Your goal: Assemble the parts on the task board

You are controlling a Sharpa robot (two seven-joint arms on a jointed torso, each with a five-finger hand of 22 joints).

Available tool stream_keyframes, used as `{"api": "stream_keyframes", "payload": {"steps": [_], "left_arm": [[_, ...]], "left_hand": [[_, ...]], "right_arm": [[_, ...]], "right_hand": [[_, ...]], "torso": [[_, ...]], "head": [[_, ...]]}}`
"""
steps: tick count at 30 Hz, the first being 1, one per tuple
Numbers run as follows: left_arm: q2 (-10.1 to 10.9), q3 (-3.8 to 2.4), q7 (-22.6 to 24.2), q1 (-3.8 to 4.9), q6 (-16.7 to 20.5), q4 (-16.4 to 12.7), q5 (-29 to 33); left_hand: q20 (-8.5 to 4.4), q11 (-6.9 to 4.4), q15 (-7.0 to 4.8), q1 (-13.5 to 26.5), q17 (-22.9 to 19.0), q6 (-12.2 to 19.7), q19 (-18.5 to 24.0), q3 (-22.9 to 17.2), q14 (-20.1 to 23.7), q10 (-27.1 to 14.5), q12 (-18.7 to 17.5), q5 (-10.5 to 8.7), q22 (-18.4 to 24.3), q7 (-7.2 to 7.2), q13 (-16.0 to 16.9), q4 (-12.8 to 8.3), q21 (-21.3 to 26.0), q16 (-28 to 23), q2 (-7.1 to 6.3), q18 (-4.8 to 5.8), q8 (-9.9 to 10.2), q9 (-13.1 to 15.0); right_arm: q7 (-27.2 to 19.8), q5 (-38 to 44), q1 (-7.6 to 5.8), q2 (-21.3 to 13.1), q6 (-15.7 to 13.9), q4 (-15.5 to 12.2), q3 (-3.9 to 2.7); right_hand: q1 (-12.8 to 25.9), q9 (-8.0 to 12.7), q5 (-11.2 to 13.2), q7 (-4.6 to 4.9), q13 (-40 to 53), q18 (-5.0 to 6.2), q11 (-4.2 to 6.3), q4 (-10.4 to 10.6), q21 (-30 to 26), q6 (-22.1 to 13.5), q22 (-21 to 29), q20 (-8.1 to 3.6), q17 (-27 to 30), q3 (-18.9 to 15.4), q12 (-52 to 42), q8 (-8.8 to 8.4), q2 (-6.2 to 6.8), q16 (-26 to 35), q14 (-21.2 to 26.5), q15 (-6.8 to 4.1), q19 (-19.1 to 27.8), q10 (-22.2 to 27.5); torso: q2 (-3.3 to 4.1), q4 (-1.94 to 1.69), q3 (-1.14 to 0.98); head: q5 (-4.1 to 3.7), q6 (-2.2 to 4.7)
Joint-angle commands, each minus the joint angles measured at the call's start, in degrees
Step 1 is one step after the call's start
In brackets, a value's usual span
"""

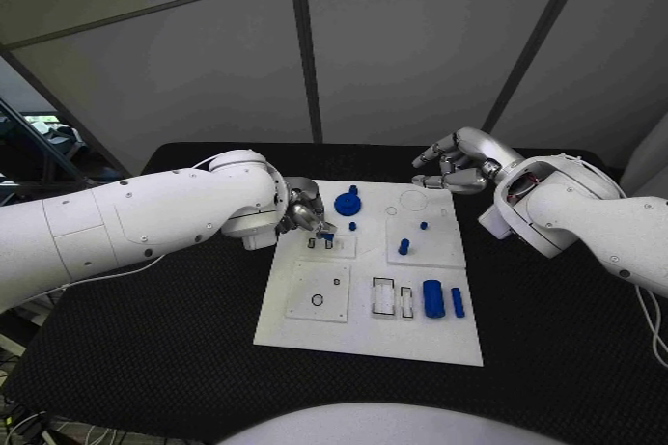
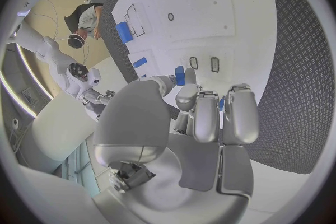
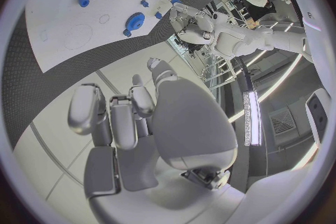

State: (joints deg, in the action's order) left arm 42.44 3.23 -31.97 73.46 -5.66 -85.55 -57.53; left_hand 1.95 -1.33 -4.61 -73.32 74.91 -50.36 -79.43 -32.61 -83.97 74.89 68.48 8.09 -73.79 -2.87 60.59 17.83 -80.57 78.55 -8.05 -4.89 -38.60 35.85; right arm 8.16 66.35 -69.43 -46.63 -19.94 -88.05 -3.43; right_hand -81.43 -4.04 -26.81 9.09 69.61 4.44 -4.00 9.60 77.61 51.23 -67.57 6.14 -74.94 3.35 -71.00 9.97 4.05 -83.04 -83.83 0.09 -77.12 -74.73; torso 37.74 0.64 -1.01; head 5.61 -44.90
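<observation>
1. Task board (image 1: 314,331): white plate in the middle of the black table (image 1: 167,348), about as wide as it is deep. It lies flat and square to my body, I judge so both arms can reach its recesses from either side.
2. My left hand (image 1: 306,216) is over the board's far-left corner, fingers pointing down. The left wrist view shows a small blue part (image 2: 180,75) at the fingertips (image 2: 187,95), so I read this hand as pinching that part, likely to seat it in one of the two small slots (image 2: 203,63) just beyond it.
3. My right hand (image 1: 459,165) hangs off the board's far-right corner, above the table. Its fingers are curled loosely and apart, nothing between them in its wrist view; released, waiting its turn, I judge.
4. Blue gear (image 1: 347,205): sits at the far edge of the board, just beside my left hand.
5. Two blue cylinders (image 1: 433,298) lie side by side near the board's right edge, next to rectangular outlines (image 1: 384,296); apparently not yet placed.
6. Small blue pegs (image 1: 403,245) stand mid-board.
7. Hard to make out: whether the pinched part already touches the board; my own fingers cover the contact. The part's full shape is hidden too.
</observation>
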Motion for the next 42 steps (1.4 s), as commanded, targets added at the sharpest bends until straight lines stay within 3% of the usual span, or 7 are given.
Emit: {"api": "stream_keyframes", "payload": {"steps": [1, 6, 15, 42], "left_arm": [[0.4, 0.03, -0.1, -0.48, 5.6, -1.1, -4.4], [0.6, 0.04, -1.2, -1.48, 8.0, -2.0, -6.8], [-0.2, 0.06, -2.3, -2.53, 8.6, -2.0, -12.4], [-3.0, 0.49, -2.9, -3.18, 3.4, 0.7, -14.2]], "left_hand": [[-0.06, -0.12, -0.05, 0.7, 1.2, 0.3, -0.6, -8.5, -2.7, 0.5, 0.3, -0.07, -0.3, 0.17, 0.3, -8.1, -0.3, 0.4, -0.01, 1.18, -0.2, 0.2], [-0.09, -0.14, -0.08, 1.0, 1.2, 0.3, -0.7, -9.0, -2.7, 0.7, 0.5, -0.08, -0.5, 0.20, 0.5, -8.4, -0.4, 0.4, -0.14, 1.22, -0.3, 0.3], [-0.10, -0.14, -0.08, 1.5, 1.2, 0.3, -0.5, -9.6, -2.7, 0.6, 0.2, -0.11, -0.2, 0.19, 0.1, -8.5, -0.2, 0.4, -0.15, 1.15, -0.4, 0.5], [-0.14, -0.20, -0.12, 2.4, 1.2, 0.4, -0.6, -11.0, -2.7, 0.9, 0.7, -0.14, -0.2, 0.24, 0.7, -9.5, -0.1, 0.3, -0.45, 1.15, -0.7, 0.9]], "right_arm": [[-0.1, 0.2, -0.12, -0.1, 0.4, 0.0, -0.05], [-0.1, 0.2, -0.12, -0.1, 0.4, 0.0, -0.05], [0.0, 1.0, -0.12, 0.0, 1.0, 0.2, -0.05], [0.1, 1.3, -0.12, 0.0, 1.5, -0.1, -0.05]], "right_hand": [[-0.3, 0.1, -0.2, 0.19, -0.1, 0.31, -0.10, 0.1, -0.3, 0.1, 0.0, -0.25, -4.2, 0.2, -0.2, 0.21, -0.16, 0.3, -3.6, -0.39, 0.1, -0.4], [-0.3, 0.1, -0.2, 0.19, -0.1, 0.31, -0.10, 0.1, -0.3, 0.1, 0.0, -0.25, -4.2, 0.2, -0.2, 0.21, -0.16, 0.3, -3.6, -0.39, 0.1, -0.4], [0.0, 0.1, 0.4, 0.18, 0.1, 0.23, -0.11, 0.4, -0.1, 0.1, -0.3, -0.25, -4.5, 0.1, -0.4, 0.27, -0.07, 0.1, -3.7, -0.38, -0.2, -0.6], [0.0, 0.1, 0.5, 0.18, 0.0, 0.26, -0.10, 0.4, -0.2, 0.1, -0.2, -0.25, -4.4, 0.1, -0.4, 0.28, -0.07, 0.2, -3.7, -0.38, -0.1, -0.6]], "torso": [[-0.08, -0.36, -0.11], [-0.11, -0.64, -0.17], [0.00, -0.41, -0.17], [0.02, -0.45, -0.12]], "head": [[-0.07, -0.26], [-0.13, -0.44], [0.17, -0.31], [-0.23, -0.55]]}}
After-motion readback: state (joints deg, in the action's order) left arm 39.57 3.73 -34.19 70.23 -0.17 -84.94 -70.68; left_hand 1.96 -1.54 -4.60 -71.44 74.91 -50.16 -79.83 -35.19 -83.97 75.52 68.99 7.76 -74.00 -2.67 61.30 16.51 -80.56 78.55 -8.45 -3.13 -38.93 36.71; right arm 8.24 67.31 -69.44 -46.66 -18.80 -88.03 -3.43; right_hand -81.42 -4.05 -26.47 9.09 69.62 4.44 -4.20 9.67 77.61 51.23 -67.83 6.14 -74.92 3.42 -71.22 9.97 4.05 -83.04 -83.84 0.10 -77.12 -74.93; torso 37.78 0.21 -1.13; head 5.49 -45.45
